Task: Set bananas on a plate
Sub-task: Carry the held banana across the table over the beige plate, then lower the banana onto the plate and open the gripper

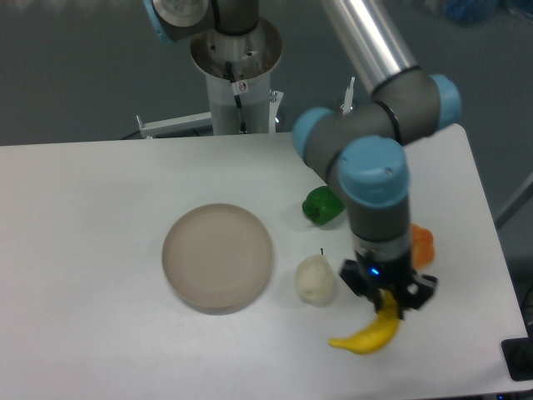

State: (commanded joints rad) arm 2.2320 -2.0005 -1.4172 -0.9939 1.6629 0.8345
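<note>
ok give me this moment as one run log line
phase: carry banana | end effector: on banana's upper end, holding it | plate: empty, left of pear | banana on plate: not yet

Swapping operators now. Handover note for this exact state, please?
End effector: holding the banana by its upper end, clear of the table.
Banana: in the air over the table's front right, well right of the plate.
Plate: centre of table, nothing on it.
Done: reach to the banana, grip, lift.
Left: carry left, set on plate.
</note>
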